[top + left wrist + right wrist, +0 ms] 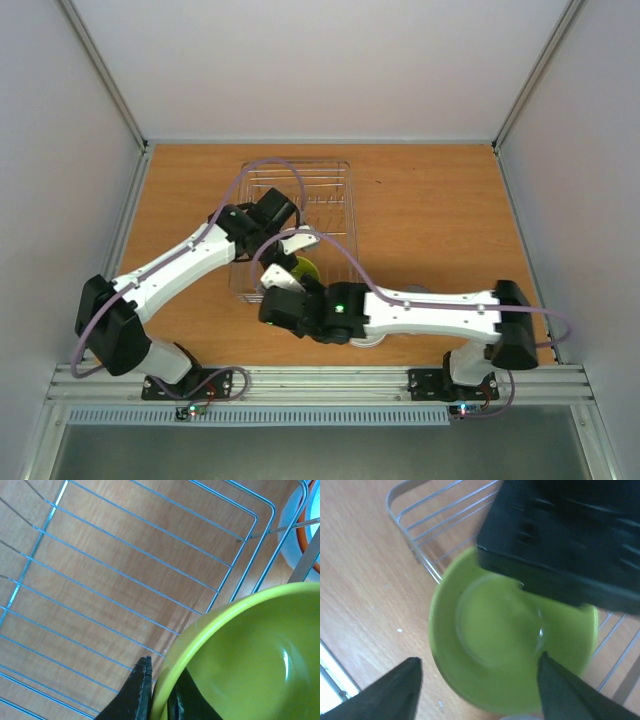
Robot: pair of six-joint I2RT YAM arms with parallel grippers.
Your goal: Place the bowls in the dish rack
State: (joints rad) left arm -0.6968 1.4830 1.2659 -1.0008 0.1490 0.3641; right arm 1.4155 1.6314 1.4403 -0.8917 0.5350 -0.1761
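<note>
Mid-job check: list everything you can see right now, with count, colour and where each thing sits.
dish rack: one, silver wire, middle of the table
green bowl: one, lime green, at the rack's near end, rim pinched by the left jaws
white bowl: one seen, white, just outside the rack
table: one, brown wood
left arm: one, white and black, jaws shut on the green bowl
right arm: one, white and black, jaws open above the green bowl
</note>
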